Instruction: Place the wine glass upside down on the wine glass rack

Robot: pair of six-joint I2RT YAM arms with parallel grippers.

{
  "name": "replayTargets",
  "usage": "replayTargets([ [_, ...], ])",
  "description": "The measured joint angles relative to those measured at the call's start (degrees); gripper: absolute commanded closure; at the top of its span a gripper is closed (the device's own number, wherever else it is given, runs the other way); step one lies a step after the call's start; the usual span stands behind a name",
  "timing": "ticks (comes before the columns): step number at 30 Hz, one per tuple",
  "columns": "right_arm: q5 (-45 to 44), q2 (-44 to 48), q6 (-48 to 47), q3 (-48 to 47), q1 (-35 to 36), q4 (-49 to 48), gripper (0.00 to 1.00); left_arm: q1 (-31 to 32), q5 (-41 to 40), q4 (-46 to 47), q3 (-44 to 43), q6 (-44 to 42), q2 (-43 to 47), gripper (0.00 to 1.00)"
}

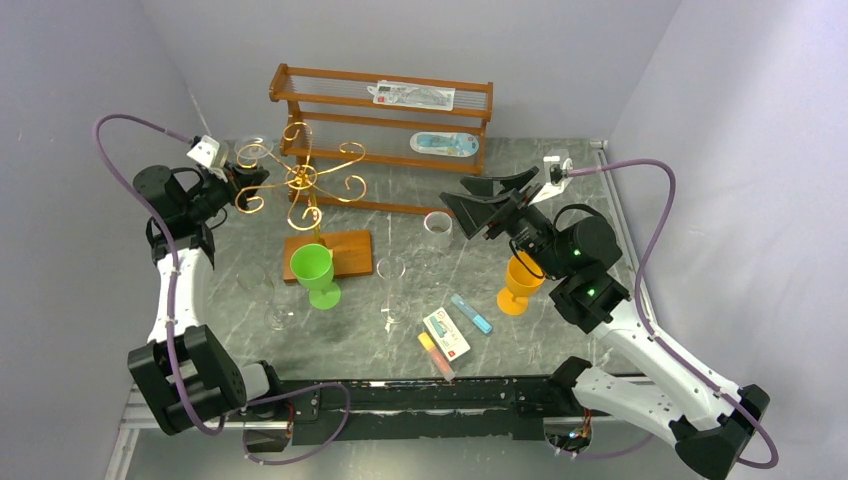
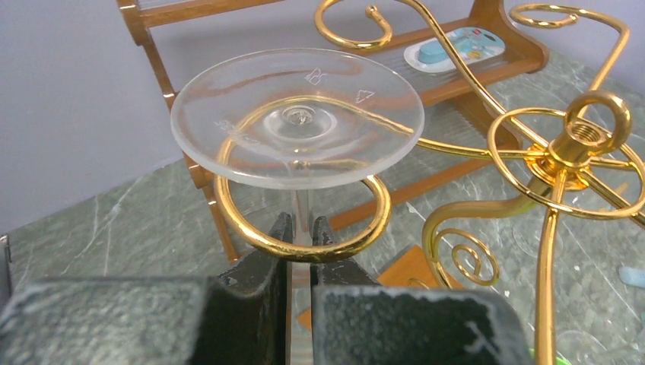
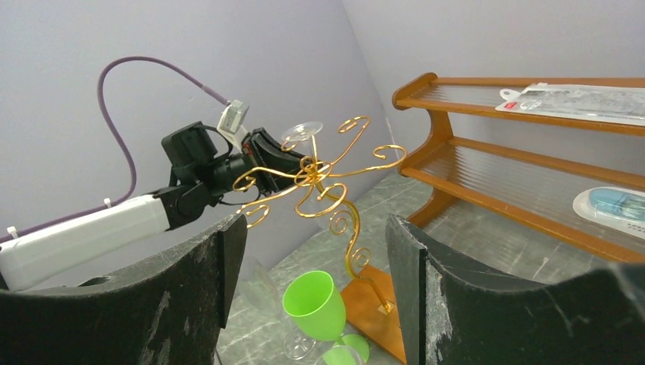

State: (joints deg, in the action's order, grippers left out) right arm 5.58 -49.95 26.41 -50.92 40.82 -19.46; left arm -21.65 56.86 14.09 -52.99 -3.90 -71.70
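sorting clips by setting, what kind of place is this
Probably a robot lab bench, not a home: left arm and right arm bolted at the near edge of the table, bare grey walls close around it, and a wine glass rack and green goblet set out as props.

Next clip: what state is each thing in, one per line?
wine glass: upside down, stem inside a rack loop, foot above it
wine glass rack: upright
left gripper: shut on the glass stem
right gripper: open, empty
green goblet: upright
orange goblet: upright
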Motion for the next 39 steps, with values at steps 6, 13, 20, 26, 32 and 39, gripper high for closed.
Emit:
replayTargets([
  [6,0.1,0.2,0.2,0.0,0.0,0.0,0.29,-0.1,-4.3,4.9,3.8,3.0,2.6,0.95],
  [13,0.8,0.1,0.3,0.0,0.0,0.0,0.28,-0.7,-10.3,9.9,9.2,6.4,7.4,0.95],
  [20,1.1,0.1,0.3,0.0,0.0,0.1,0.28,-1.1,-11.5,14.4,11.3,10.9,7.9,0.95],
  [26,1.1,0.2,0.3,0.0,0.0,0.1,0.28,-1.4,-10.8,15.6,10.8,13.4,6.6,0.95],
  [32,1.2,0.2,0.3,0.0,0.0,0.1,0.28,-1.9,-16.2,17.2,14.1,14.9,10.0,0.95],
  [39,1.6,-0.9,0.3,0.0,0.0,0.1,0.28,-1.9,-16.8,19.1,16.9,15.2,12.9,0.94],
])
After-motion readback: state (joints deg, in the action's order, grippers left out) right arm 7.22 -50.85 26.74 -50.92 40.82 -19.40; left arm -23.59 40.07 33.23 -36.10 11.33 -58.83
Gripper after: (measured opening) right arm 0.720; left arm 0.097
